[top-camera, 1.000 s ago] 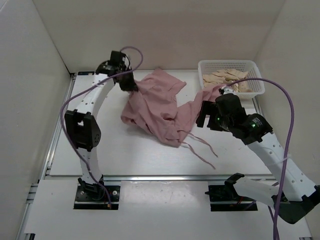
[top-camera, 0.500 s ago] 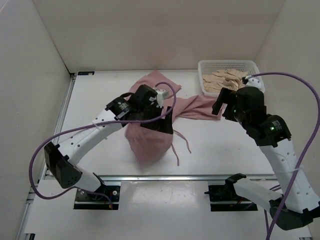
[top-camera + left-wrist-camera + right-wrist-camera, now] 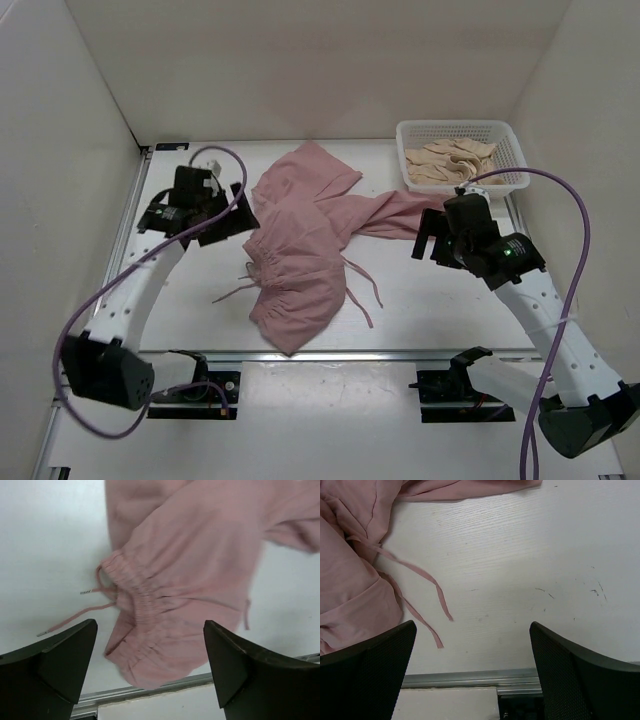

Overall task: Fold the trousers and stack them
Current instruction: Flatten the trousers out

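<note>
Left gripper [image 3: 150, 622]: jaws spread wide, nothing between them. It hangs over the trousers' [image 3: 300, 250] gathered waist [image 3: 135, 605], clear of the cloth. Right gripper [image 3: 472, 625]: also spread wide and empty, over bare table [image 3: 450, 300] just right of the trousers.

Trousers lie loose and crumpled on the table, centre to centre-left, not folded flat.
- Waist end is bunched toward the near edge. The lowest fold comes right up to the metal rail [image 3: 330, 355] along the table front.
- One part fans out toward the back wall.
- One leg [image 3: 395, 215] runs right and ends close to the right gripper, short of the basket [image 3: 505, 135].
- Drawstring [image 3: 75, 617] trails left from the waist onto bare table, with two thin ends showing in the left wrist view.
- Two more loose cords [image 3: 420, 582] trail from the right side of the cloth onto the table, and they're clear in the right wrist view.

Basket is white mesh, in the back right corner, holding beige garments [image 3: 450, 158]. It's apart from the trousers.

Left arm reaches in from the left side, and its wrist sits beside the trousers' left edge. Right arm reaches forward from the right base.
</note>
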`<state>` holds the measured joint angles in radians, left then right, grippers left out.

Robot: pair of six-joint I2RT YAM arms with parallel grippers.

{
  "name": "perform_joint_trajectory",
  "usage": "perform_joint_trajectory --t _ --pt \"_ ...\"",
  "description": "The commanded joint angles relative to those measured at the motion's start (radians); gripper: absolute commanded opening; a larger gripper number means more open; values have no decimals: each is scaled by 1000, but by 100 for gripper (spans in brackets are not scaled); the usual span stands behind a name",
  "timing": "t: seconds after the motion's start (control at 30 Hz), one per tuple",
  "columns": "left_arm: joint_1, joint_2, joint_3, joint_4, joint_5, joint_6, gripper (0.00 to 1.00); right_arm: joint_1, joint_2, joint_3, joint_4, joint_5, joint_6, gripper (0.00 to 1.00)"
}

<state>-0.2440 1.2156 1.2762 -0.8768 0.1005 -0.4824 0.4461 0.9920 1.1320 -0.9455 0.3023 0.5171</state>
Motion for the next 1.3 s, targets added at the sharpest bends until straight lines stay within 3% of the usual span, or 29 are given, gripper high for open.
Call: perform_joint_trajectory --t 0.0,0.1,0.3,0.43,0.53,0.57,0.73,0.87,0.97,1.1,1.13,1.17,1.2,1.27 --pt "105 68 -194 68 129 -28 100 -1 -6 6 22 -14 -6 99" --pt "152 114 -225 177 189 11 100 -1 4 6 22 -34 -6 99" --pt "152 364 -80 226 220 102 100 8 13 6 31 -57 -6 99" --pt "88 527 20 226 413 159 98 8 -7 -3 31 -57 -6 99" --pt "40 579 46 226 516 182 23 8 -29 -3 19 -57 3 99" --pt "29 579 55 226 528 182 10 8 -39 -3 10 -43 3 99" --pt "-50 434 113 202 507 139 10 8 -58 -3 -10 -2 15 99" --pt "-228 380 363 116 485 70 10 8 -110 -3 -19 113 107 99" --pt "-389 464 625 27 388 26 10 -1 -214 -3 -30 205 168 99" --pt "-530 742 929 16 422 -48 10 -1 -305 -3 -39 271 202 99" --pt "-552 800 999 16 448 -65 14 -1 -317 -3 -65 288 213 99" --pt "-575 852 1138 -11 515 -94 28 -1 -343 -3 -75 302 222 99" --pt "-575 921 1197 -23 531 -94 59 -1 -354 -3 -75 311 222 99" --pt "-560 921 1250 -33 490 -107 79 -1 -369 -3 -99 311 210 99"
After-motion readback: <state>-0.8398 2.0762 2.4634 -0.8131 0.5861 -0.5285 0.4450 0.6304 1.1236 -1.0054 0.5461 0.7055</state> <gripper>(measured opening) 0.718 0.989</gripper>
